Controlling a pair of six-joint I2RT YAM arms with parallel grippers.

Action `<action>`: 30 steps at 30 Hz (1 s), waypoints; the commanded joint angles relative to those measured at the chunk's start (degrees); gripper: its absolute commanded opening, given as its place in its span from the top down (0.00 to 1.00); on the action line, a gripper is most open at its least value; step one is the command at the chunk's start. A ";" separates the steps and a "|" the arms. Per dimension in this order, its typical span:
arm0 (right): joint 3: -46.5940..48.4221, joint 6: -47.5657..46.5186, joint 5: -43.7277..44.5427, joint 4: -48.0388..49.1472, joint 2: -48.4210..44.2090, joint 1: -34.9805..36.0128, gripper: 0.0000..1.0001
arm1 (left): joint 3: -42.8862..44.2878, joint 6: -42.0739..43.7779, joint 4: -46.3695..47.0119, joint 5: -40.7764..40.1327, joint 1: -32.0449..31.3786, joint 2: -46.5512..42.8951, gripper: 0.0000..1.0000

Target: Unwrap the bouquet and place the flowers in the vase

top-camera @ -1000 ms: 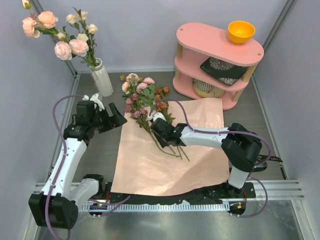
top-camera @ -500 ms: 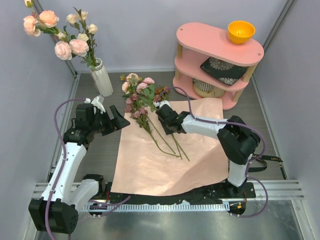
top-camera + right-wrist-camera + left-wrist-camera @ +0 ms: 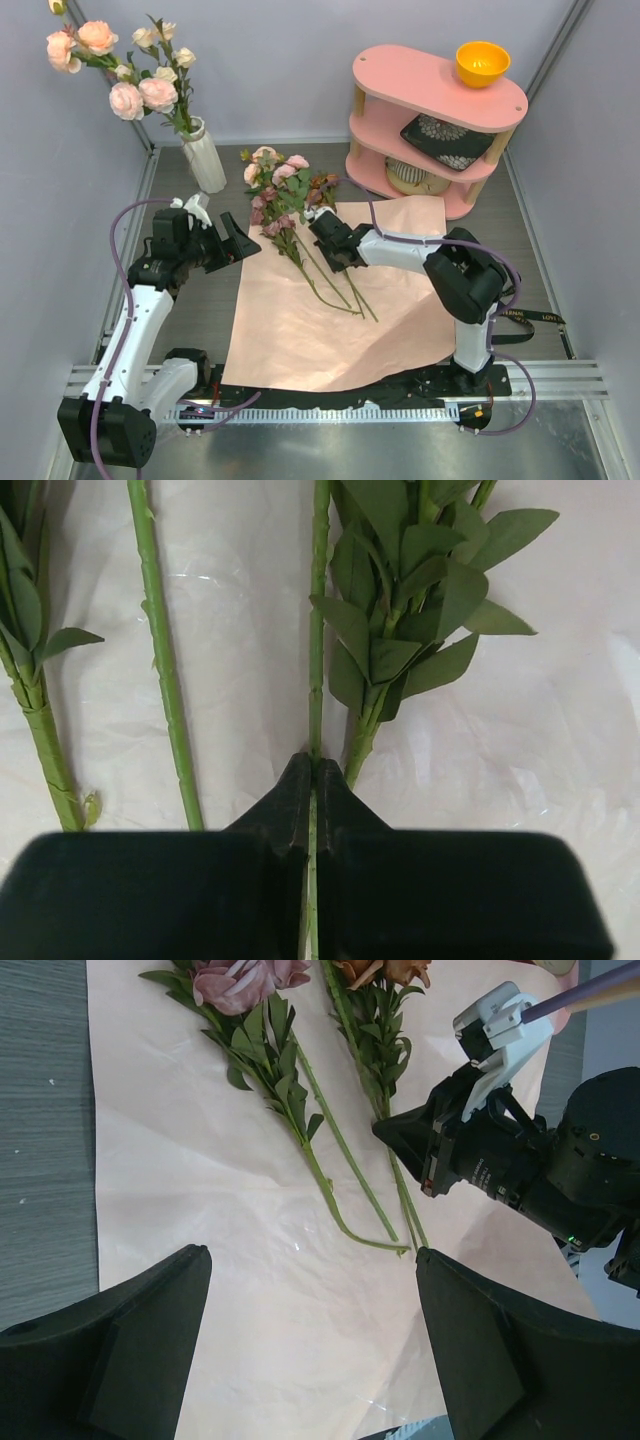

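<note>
right pincer (image 3: 312, 768) advanced, now pinching one green stem (image 3: 318, 630); left pincer (image 3: 310, 1256) spread apart.

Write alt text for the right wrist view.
The right fingers pinch a thin green stem lying on pale pink paper. A leafy sprig lies just right of it, and two more stems lie to the left.
</note>
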 commanded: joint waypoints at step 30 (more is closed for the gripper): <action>-29.13 8.24 -11.91 32.84 -45.49 0.44 0.99 | -2.29 -31.99 39.85 -8.47 -22.47 14.85 0.18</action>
